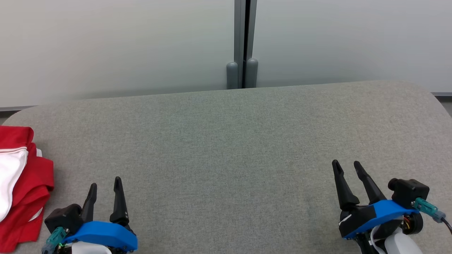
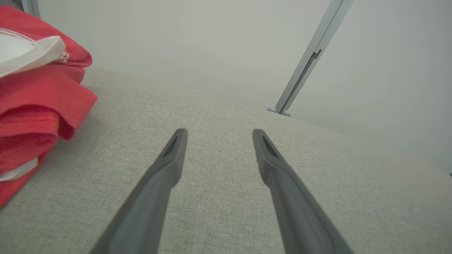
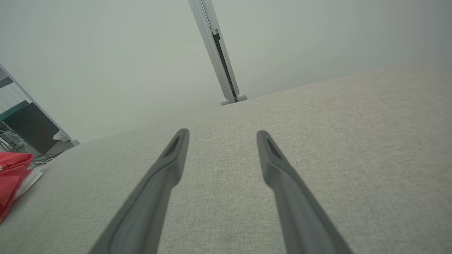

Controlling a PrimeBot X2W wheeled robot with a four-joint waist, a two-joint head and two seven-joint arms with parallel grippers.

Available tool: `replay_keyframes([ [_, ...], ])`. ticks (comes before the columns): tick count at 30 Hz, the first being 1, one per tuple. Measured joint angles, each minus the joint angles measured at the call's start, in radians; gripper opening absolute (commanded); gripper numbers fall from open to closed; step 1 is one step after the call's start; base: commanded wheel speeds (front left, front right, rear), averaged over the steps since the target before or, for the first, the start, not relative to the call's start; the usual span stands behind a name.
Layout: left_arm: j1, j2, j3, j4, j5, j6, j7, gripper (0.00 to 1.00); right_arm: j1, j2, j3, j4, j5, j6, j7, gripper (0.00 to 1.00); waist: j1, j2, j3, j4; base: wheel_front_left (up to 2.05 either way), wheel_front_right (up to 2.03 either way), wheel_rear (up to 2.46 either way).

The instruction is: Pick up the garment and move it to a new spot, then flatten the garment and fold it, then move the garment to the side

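1 garment (image 1: 21,187): red w/ white parts, folded in a bunch at far-L edge of table (image 1: 226,141), partly cut off by frame. L gripper (image 1: 105,181) sits near it, just to its R, not touching. Its fingers are apart, grey fabric showing btwn them. R gripper (image 1: 346,162) is well apart from garment, at table's R side, fingers apart too, gripping nothing. 2 grippers total, tips pointing twd wall. Btwn them just grey table cloth. Behind table: 2 pale wall panels (image 1: 106,46), 1 grey post (image 1: 243,42) at their joint, 2 rounded feet (image 1: 232,74) at its base. R wrist cam: 1 dark box (image 3: 30,128) + cables (image 3: 14,141) past table's L corner.
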Motion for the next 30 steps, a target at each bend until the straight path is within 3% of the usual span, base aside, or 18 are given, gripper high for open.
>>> replay_keyframes([
  [30,0.018,-0.015,0.005,0.002,0.221,0.022,-0.064,1.0,0.012,0.053,-0.049,0.004,-0.264,0.0,-0.065,1.0,0.0,0.0,-0.004,-0.009,0.0,0.0,0.0],
])
